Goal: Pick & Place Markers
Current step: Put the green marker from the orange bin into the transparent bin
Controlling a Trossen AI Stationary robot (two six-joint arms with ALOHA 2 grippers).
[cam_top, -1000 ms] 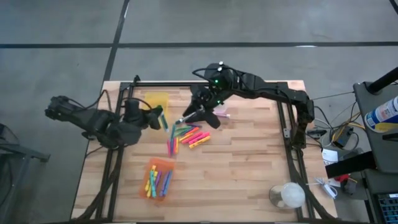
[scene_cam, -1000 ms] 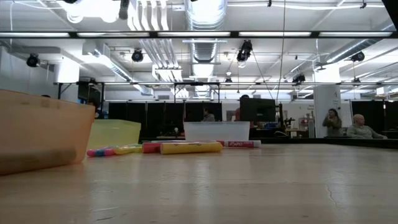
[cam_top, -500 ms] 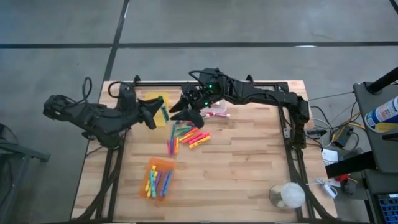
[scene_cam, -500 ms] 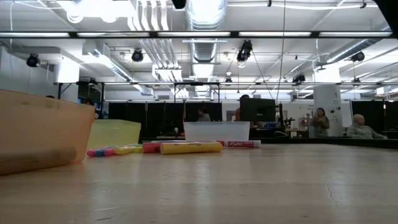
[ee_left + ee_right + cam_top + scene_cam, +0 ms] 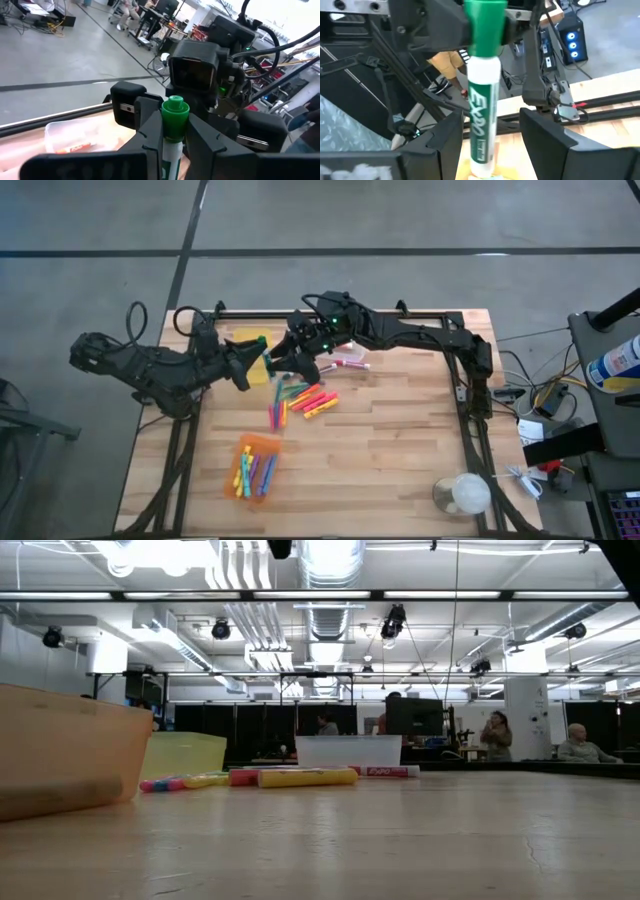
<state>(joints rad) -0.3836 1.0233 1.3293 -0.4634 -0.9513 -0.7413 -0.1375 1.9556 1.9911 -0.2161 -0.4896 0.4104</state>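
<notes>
A white marker with a green cap (image 5: 481,115) hangs in the air over the yellow bin (image 5: 248,346) at the far left. My left gripper (image 5: 258,360) is shut on it. My right gripper (image 5: 283,360) faces it from the right, open. Its fingers (image 5: 447,145) stand on either side of the marker's white barrel, and I cannot tell whether they touch it. More markers (image 5: 300,397) lie loose on the table's middle. Others lie in the orange bin (image 5: 255,465). My left gripper pinches the marker's green cap (image 5: 174,131) between its two fingers, which come level from the table's left and lie across the marker. The cap's tip (image 5: 175,106) sticks out past the fingers. The marker is lifted clear of the table and bins.
A clear bin (image 5: 350,361) holding a red-printed marker stands at the far middle. A white round object (image 5: 463,495) sits near the front right corner. In the low view the orange bin (image 5: 70,755) stands close on the left, with people in the room beyond.
My left gripper has risen and turned with the green-capped marker, over the yellow bin. My right gripper has gone toward the table's left, away from the loose markers and up to the held marker.
</notes>
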